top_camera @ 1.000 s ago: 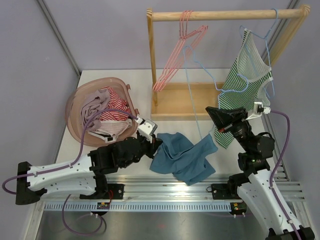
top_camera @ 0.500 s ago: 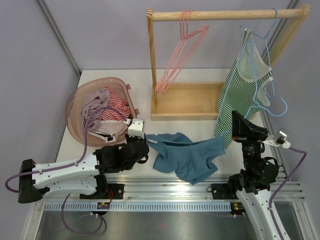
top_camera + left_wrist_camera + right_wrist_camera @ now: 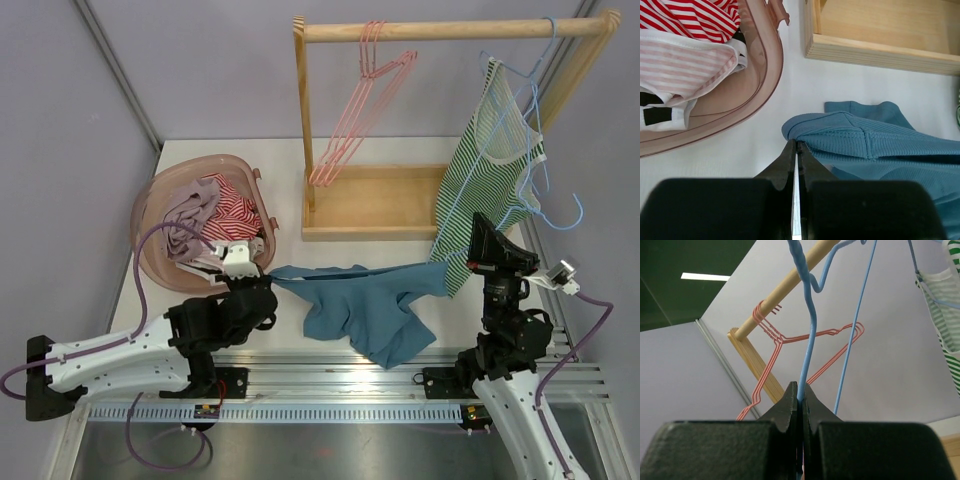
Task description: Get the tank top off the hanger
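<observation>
Robot lab cell: plain lilac walls (image 3: 200, 70), aluminium rail (image 3: 300, 375), white table (image 3: 280, 160)

Tank top (image 3: 365, 300): teal-blue ribbed knit, stretched sideways into a taut band low over the surface. Its left hem is pinched betw. the left fingers (image 3: 785, 170), and the rest sags in a crumpled fold onto the surface toward the near edge. Hanger (image 3: 809, 335): thin light-blue wire, held up at the right w/ one shoulder arm clamped betw. the right fingers (image 3: 785, 412), hook pointing out to the right. Its lower wire slants down-left to the top's right end; can't tell if the fabric's still threaded on it.
</observation>
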